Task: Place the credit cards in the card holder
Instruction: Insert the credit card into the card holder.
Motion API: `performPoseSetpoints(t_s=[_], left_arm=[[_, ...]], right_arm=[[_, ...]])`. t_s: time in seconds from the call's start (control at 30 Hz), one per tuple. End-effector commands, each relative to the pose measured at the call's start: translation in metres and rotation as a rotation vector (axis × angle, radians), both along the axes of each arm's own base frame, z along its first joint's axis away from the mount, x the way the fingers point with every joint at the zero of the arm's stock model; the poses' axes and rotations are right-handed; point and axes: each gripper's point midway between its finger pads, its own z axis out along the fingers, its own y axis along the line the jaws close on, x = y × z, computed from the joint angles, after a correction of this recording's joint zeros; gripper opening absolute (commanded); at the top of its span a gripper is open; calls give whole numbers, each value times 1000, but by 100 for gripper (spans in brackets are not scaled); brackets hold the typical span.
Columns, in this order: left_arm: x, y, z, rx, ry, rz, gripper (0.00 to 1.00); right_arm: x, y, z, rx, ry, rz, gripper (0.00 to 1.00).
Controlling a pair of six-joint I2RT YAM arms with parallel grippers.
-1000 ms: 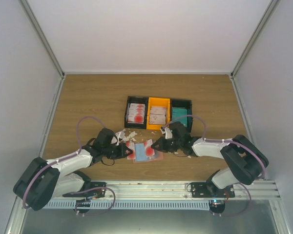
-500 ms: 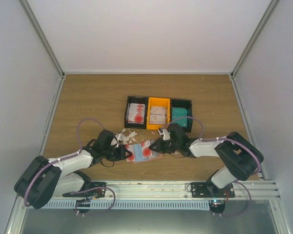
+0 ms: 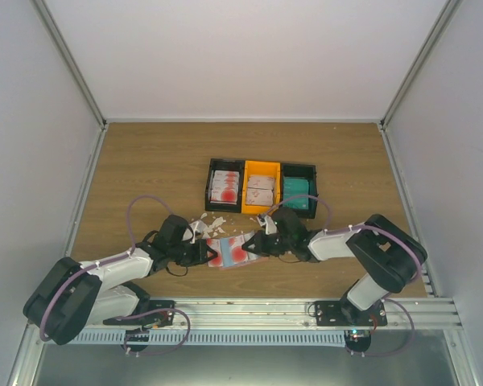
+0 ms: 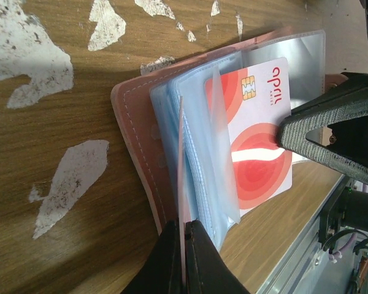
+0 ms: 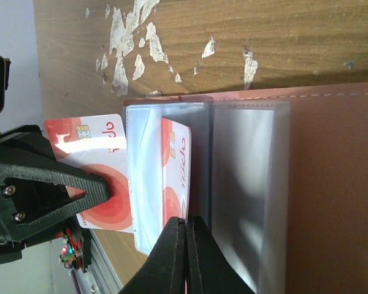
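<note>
- Left fingers [image 4: 165, 263], closed, pinch a sleeve [image 4: 196, 159] of the holder [image 4: 138, 141]; if it slips, the pocket could shut.
- Right fingers [image 5: 172, 257], closed on a card [image 5: 175, 177]: a skewed push could jam or buckle it.

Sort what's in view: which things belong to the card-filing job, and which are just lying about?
Job: card holder; credit card at its clear sleeves; stacked cards, white-red and teal, in the tray.
Lying about: white scraps beside the holder.
</note>
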Motion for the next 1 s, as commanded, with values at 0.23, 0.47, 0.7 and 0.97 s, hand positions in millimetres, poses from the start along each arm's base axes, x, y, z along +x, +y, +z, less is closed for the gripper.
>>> performPoseSetpoints(t_s=[0.23,0.47,0.7,0.97], left_arm=[[-6,5,-9,23,16,1,0],[-7,4,-10,22,16,-4,0],[-7,4,-10,23,18,-6,0],[-6,4,-9,23,12,-5,0]], right_arm=[[-15,3,-20,-38,50,45,1],[-18,10,-19,-28,47,78,0],[-20,18,-19,-29,44,116,0],[-22,19,-21,-43,37,143,2]])
